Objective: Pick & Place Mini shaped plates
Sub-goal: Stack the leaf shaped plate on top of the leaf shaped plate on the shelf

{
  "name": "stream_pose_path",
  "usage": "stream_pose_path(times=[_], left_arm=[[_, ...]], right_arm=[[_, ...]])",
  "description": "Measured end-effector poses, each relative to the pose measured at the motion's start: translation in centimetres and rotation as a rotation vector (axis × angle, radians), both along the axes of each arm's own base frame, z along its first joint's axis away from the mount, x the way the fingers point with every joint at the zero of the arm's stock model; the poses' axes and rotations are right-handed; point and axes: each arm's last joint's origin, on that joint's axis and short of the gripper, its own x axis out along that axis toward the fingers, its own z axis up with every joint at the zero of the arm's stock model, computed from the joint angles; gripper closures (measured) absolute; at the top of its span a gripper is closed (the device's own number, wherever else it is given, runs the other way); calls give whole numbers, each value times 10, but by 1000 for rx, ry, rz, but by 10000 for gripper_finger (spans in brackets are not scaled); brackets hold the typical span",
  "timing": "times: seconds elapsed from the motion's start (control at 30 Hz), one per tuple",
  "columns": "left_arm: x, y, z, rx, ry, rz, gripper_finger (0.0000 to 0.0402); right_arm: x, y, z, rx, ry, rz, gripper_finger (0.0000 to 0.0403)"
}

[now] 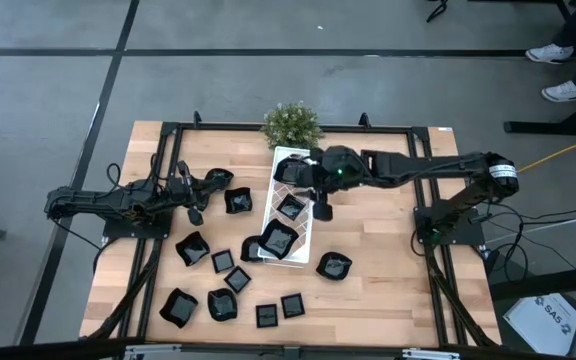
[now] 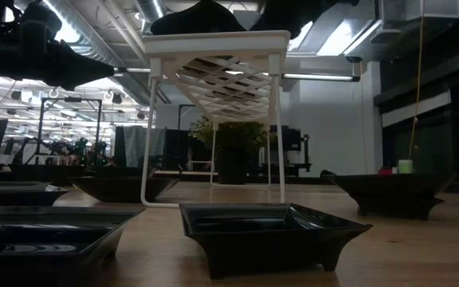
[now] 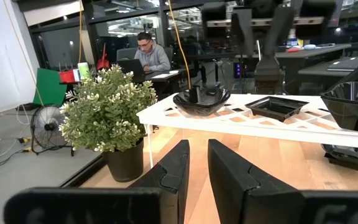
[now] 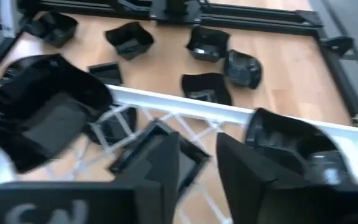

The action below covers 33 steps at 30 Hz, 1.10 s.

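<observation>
- Nearest the front edge of the table [image 1: 368,310], loose mini shaped plates [image 1: 226,290] lie scattered on the wood, glossy black, square and wavy-edged, mostly left of centre.
- One wavy plate [image 1: 333,266] sits alone just right of the white tray's near end.
- The white tray [image 1: 304,240] stands raised on legs in the middle; three black plates rest on its lattice top.
- The right tool [image 1: 321,203] hovers over the tray's middle, fingers apart, grasping nothing.
- The left tool [image 1: 194,210] waits at the table's left, beside more plates; it grips nothing.
- A potted plant [image 1: 291,124] stands at the far edge, just beyond the tray.
</observation>
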Motion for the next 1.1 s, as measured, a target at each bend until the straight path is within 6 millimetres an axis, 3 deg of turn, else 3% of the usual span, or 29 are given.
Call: stream_pose_path(times=[0.27,0.63,0.87,1.1], left_arm=[[0,0,0,0,0,0,347],[0,0,0,0,0,0,347],[0,0,0,0,0,0,350],[0,0,0,0,0,0,348]], right_arm=[[1,47,2,-21,-22,165,236],[-3,102,10,-20,-123,336,233],[-12,130,8,126,-71,338,233],[-24,162,-6,129,30,328,233]])
